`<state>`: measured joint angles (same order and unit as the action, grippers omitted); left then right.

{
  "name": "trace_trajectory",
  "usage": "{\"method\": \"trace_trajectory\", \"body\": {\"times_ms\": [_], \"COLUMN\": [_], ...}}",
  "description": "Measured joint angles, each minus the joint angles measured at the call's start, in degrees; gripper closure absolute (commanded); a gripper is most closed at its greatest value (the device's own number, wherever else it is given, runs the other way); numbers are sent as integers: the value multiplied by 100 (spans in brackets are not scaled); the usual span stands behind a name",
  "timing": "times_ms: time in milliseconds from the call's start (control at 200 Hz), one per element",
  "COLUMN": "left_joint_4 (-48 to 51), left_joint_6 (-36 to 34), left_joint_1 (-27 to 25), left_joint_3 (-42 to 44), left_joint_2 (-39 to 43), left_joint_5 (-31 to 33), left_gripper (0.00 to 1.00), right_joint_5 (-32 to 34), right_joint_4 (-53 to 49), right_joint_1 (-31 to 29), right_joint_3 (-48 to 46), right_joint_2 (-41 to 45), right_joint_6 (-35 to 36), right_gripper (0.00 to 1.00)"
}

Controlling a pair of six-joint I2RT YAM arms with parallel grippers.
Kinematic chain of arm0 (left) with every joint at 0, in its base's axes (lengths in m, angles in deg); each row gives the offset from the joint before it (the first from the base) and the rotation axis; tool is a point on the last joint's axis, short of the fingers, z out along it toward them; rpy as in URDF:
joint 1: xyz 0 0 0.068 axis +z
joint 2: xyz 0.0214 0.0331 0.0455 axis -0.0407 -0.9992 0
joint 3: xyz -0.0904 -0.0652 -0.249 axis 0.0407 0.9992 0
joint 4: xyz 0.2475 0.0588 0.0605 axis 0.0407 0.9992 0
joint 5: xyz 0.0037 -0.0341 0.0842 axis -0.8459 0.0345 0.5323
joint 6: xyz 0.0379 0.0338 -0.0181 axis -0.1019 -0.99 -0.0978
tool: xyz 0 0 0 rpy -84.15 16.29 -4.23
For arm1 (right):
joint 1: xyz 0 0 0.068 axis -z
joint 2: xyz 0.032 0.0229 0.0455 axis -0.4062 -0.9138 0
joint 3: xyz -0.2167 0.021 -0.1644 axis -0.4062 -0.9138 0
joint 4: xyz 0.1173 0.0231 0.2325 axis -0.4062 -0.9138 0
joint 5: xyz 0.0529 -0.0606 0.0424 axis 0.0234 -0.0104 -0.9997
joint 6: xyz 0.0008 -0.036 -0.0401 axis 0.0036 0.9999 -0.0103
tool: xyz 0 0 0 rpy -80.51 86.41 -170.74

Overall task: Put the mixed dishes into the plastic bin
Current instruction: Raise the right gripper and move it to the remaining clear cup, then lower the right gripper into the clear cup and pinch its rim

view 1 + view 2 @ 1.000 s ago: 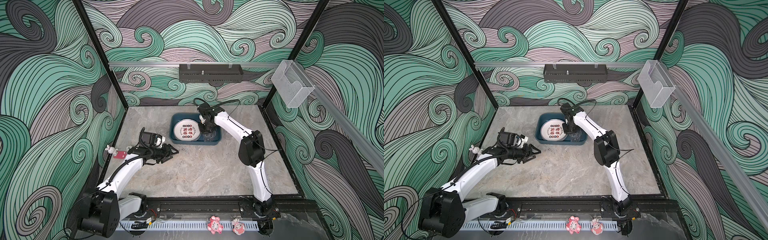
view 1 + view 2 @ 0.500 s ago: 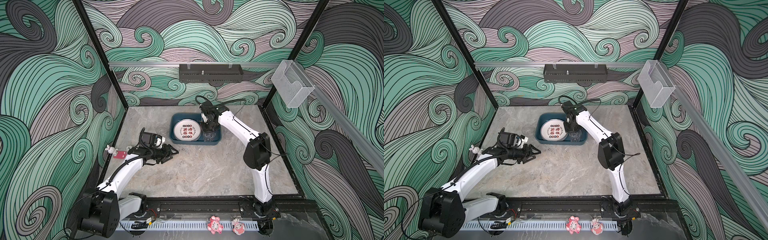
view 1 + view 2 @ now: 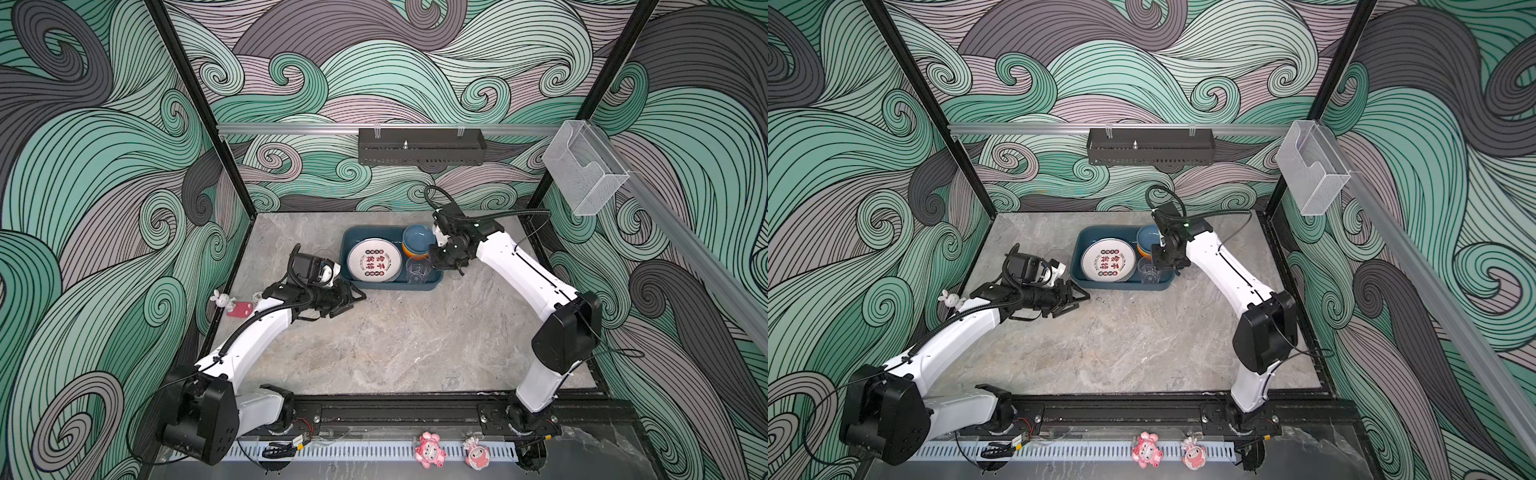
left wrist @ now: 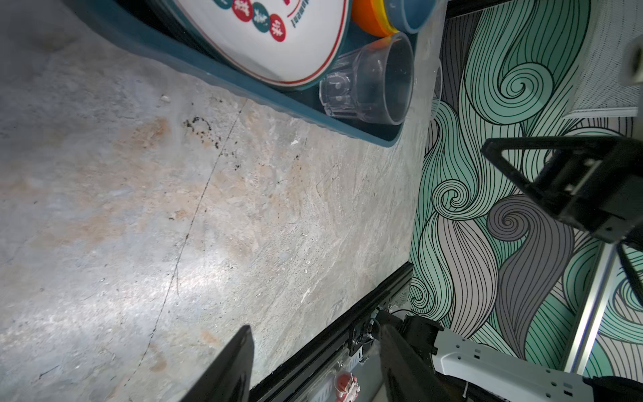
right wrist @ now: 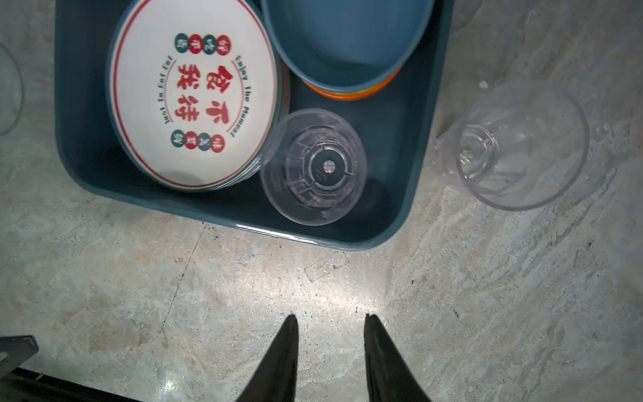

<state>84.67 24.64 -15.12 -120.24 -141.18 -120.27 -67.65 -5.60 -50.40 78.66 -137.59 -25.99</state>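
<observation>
Now that the right end effector [image 5: 330, 317] has let go and is backing off, jaws apart and empty, the ribbed tumbler [image 5: 313, 167] is standing inside the plastic bin [image 5: 391, 149] beside the printed plate [image 5: 195, 94] and blue bowl [image 5: 348, 34], so that dish is looking done. A second tumbler [image 5: 518, 146] is waiting on the worktop [image 5: 208, 296] just beside the bin's bowl end, another glass [image 5: 12, 90] past its plate end. Near there the left end effector [image 3: 1077, 301] is hovering spread, empty; bin space is looking tight.
</observation>
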Motion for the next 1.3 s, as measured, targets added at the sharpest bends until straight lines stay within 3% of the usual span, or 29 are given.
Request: {"method": "trace_trajectory", "body": {"times_ms": [205, 630, 1296], "left_joint_4": [98, 229, 264], "left_joint_6": [-133, -302, -367], "left_joint_1": [-402, -1043, -1137], "left_joint_3": [-603, -1384, -1491], "left_joint_2": [-442, -1056, -1335], "left_joint_5": [269, 680, 739], "left_gripper": [39, 40, 40], "right_joint_5": [-358, -811, -1075], "right_joint_4": [505, 1381, 1880], "right_joint_1": [807, 1895, 2280], "right_joint_3": [-1014, -1508, -966], "right_joint_2": [671, 660, -708], "right_joint_6": [-457, -1113, -1375], "right_gripper": [57, 56, 61]}}
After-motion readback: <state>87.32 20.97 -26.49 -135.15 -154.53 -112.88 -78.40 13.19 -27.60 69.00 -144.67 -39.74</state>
